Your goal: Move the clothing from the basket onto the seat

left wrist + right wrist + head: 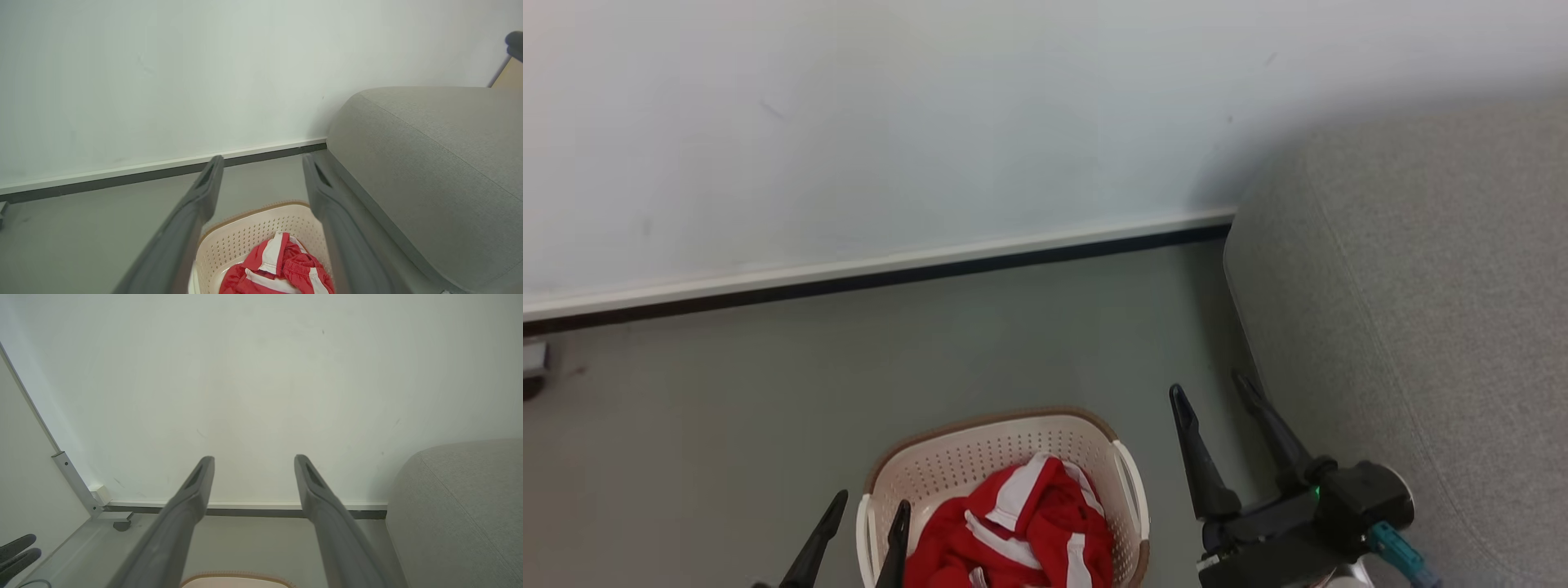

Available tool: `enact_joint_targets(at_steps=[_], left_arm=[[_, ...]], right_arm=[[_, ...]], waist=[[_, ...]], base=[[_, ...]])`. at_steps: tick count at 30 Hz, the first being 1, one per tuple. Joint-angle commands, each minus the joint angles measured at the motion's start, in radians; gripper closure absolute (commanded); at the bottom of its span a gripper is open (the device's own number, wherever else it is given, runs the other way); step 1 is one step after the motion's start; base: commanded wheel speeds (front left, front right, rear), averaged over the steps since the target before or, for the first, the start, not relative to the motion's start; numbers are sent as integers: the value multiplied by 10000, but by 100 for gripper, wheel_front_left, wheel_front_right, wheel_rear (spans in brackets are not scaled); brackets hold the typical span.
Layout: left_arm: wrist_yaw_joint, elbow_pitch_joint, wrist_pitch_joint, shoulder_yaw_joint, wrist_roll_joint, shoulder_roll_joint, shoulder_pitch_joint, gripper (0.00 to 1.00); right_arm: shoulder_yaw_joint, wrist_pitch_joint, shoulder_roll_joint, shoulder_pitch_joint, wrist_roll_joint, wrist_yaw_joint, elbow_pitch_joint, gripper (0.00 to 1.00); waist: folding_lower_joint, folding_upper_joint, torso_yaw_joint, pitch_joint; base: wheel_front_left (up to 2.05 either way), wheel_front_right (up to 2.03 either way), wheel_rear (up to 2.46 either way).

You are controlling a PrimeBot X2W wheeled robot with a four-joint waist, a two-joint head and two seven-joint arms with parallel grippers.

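The red clothing (1021, 523) with white stripes lies heaped inside the cream basket (980, 457) on the floor at the bottom middle of the head view. The left wrist view looks down on the clothing (278, 269) and the basket (245, 241) between the fingers. My left gripper (870, 505) stands open over the basket's left rim, empty. My right gripper (1213, 390) is open and empty between the basket and the grey seat (1421, 310). The seat (429, 163) fills the right side; its corner (461, 510) also shows beside the right gripper (253, 461).
A pale wall with a white and dark skirting strip (874, 278) runs behind the grey floor (768, 425). A small fixture (533, 367) sits at the far left edge. In the right wrist view a metal frame post (73, 482) stands at the left.
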Motion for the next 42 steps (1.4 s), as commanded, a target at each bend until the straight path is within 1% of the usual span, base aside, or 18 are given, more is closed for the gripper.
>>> enact_joint_targets(at_steps=[1, 7, 13, 21, 25, 30, 32, 37, 42], left_arm=[[-74, 175, -38, -21, 41, 23, -224, 0], [-224, 770, -37, -220, 105, 21, -973, 0], [-338, 1474, -37, -538, 320, 197, -1860, 0], [-426, 3335, -38, -1187, 49, 446, -3661, 0], [-434, 4327, -37, -1909, -156, 679, -4553, 0], [-438, 5676, -37, -2889, -993, 939, -5649, 0], [-438, 5881, -38, -3070, -1098, 996, -5895, 0], [-440, 6983, -37, -4127, -1615, 1261, -7000, 0], [-440, 7954, -37, -5118, -2359, 1343, -8017, 0]], right_arm=[[-20, -11, 18, -225, -42, 7, -111, 0], [-90, -11, 66, -799, -100, 7, -485, 0], [-120, -11, 158, -1505, -220, 7, -1096, 0], [-270, -10, 307, -2416, -306, 8, -2622, 0], [-246, -10, 347, -2756, -419, 8, -3026, 0], [-277, -11, 379, -3093, -487, 8, -3346, 0], [-293, -10, 388, -3131, -524, 8, -3406, 0], [-234, -10, 412, -3359, -429, 8, -3628, 0], [-152, -10, 415, -3695, -214, 8, -3718, 0]], waist=[[-1, -1, -275, 618], [-1, -1, -577, 1443], [-1, -1, -903, 2585], [-1, -1, -1063, 4232], [-1, -1, -1141, 4841], [-1, -1, -1226, 5529], [-1, -1, -1243, 5693], [-1, -1, -1375, 6454], [-1, -1, -1533, 7056]], base=[[0, 0, 0], [0, 0, 0], [0, 0, 0], [0, 0, 0], [0, 0, 0], [0, 0, 0], [0, 0, 0], [0, 0, 0], [0, 0, 0]])
